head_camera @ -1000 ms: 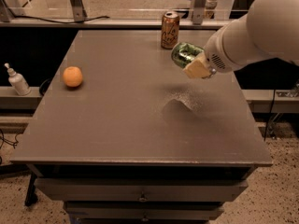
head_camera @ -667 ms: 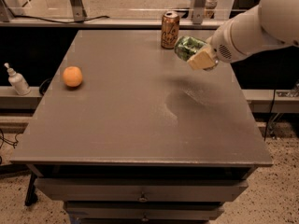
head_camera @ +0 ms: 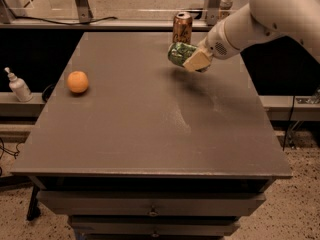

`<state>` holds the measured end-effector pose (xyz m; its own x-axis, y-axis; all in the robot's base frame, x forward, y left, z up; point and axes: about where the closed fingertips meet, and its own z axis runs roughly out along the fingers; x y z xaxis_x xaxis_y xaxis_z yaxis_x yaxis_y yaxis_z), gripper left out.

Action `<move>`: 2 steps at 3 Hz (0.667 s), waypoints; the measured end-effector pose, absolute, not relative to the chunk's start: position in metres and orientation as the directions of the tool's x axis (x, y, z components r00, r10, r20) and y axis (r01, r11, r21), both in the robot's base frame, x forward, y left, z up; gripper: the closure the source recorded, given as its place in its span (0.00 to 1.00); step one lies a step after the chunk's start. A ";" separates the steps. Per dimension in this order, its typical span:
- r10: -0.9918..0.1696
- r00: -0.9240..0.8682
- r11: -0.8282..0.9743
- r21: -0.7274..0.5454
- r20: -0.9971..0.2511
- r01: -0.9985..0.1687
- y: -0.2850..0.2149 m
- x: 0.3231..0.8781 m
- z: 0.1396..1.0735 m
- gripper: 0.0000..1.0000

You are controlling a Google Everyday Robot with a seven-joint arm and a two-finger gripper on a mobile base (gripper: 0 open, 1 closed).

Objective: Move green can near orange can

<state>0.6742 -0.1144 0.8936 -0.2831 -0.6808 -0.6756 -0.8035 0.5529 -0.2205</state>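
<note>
The green can lies on its side in my gripper, held a little above the dark table at the far right. The gripper is shut on it, with one pale finger across its near side. The orange can stands upright at the table's far edge, just behind and slightly right of the green can, a small gap apart. My white arm comes in from the upper right.
A round orange fruit sits at the table's left side. A white pump bottle stands on a ledge left of the table. Metal frame posts rise behind the far edge. Drawers are under the table front.
My gripper has carried the green can left and toward the far edge, closer to the orange can.
</note>
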 end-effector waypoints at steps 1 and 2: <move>-0.718 -0.252 0.507 -0.240 -0.649 -0.828 -0.098 0.697 0.886 1.00; -0.748 -0.234 0.492 -0.283 -0.622 -0.823 -0.095 0.715 0.888 1.00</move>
<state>0.7152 -0.0947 0.8878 -0.2335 -0.7478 -0.6215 -0.8232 0.4923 -0.2829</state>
